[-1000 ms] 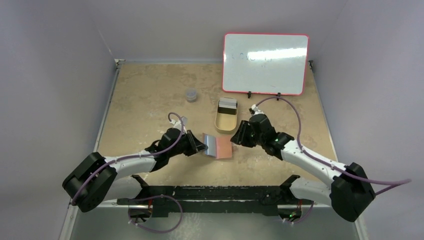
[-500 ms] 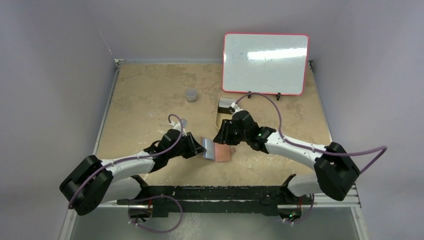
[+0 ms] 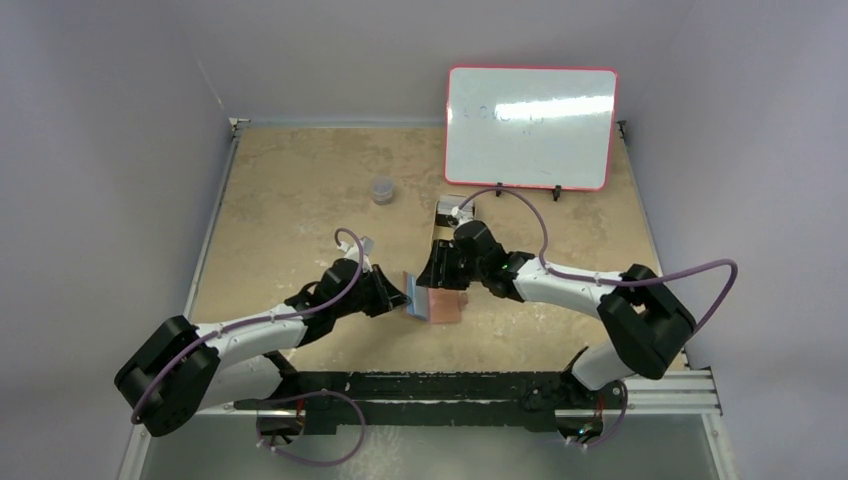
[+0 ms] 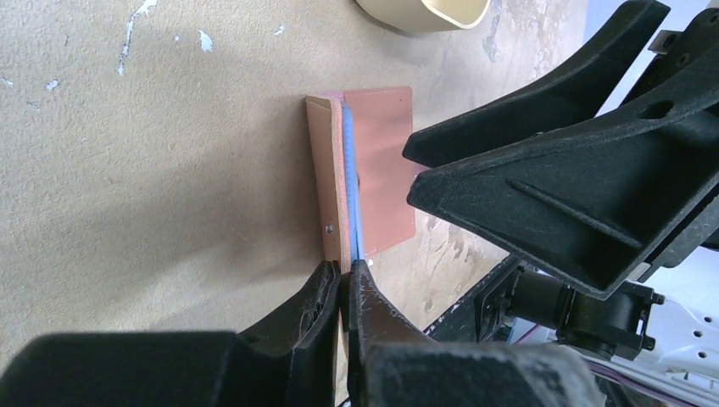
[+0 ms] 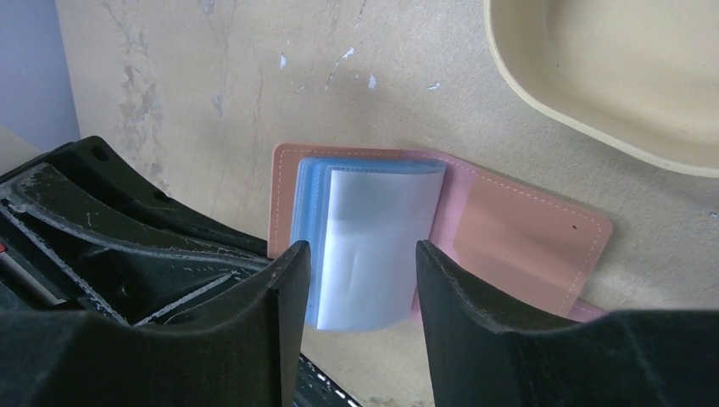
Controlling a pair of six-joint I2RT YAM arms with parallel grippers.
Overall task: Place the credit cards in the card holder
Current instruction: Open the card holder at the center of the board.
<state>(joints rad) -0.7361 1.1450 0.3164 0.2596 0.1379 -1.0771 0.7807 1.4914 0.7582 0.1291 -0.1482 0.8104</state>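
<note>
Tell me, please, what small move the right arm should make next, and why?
Probably lower the right tool a little and close it on the free edge of the pale blue stack. It is open, with a finger on either side of that stack, while the left tool pinches the wallet by one flap, which should hold it steady.

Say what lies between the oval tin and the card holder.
Bare beige tabletop only, between the tan oval tin and the reddish-brown leather card holder, shown in the right wrist view.
</note>
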